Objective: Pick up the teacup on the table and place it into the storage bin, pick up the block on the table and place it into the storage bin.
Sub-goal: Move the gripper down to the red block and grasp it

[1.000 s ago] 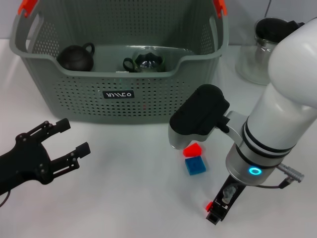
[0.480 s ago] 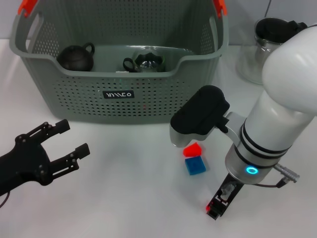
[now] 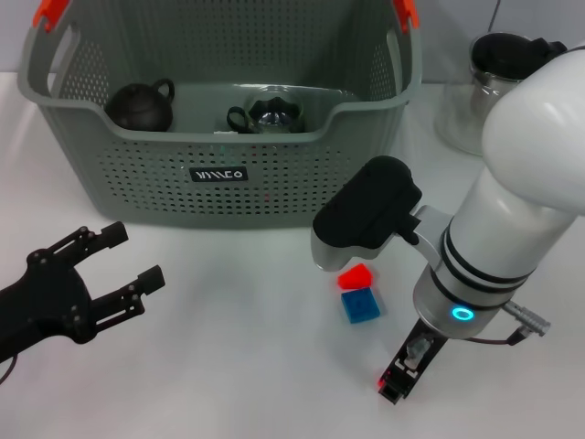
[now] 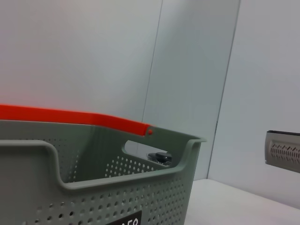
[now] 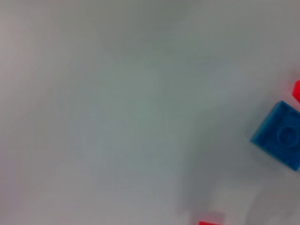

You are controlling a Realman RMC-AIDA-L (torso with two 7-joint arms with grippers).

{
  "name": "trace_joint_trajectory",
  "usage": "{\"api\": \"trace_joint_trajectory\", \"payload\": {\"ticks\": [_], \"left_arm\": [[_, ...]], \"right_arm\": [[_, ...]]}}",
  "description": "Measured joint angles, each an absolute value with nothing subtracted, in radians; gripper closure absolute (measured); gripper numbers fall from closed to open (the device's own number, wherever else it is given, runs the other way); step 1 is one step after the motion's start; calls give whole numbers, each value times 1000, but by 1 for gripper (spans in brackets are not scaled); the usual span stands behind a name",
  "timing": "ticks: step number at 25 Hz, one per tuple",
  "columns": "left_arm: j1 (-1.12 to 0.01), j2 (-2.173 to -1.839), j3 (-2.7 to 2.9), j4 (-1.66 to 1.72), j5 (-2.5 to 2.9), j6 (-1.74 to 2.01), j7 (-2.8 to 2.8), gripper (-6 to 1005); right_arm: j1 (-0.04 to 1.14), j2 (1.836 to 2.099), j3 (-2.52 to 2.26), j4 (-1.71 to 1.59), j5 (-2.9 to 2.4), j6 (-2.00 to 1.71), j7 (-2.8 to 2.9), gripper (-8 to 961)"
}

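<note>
I am judging the blue block (image 3: 360, 305) light, rigid and smooth: grip its flat sides. My right pincer's state cannot be told; my left pincer (image 3: 123, 259) is idling released.

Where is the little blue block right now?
In the head view the blue block lies on the white table, on the robot's right, in front of the storage bin, with a red block touching its far side.

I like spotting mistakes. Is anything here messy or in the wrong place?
Nothing is spilled or broken. The blue block and red block lie on the table outside the storage bin, by the right end effector.
</note>
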State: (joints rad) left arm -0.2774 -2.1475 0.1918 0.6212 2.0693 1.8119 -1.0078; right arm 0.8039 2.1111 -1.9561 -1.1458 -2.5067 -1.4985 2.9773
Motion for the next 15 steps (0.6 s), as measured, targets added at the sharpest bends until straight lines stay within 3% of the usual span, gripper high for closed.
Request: {"api": "trace_joint_trajectory", "payload": {"ticks": [15], "left_arm": [[-279, -2148, 192, 620, 2071, 1809, -1008, 174]], "right_arm": [[803, 2111, -1961, -1119, -2498, -1476, 2970, 522]]}}
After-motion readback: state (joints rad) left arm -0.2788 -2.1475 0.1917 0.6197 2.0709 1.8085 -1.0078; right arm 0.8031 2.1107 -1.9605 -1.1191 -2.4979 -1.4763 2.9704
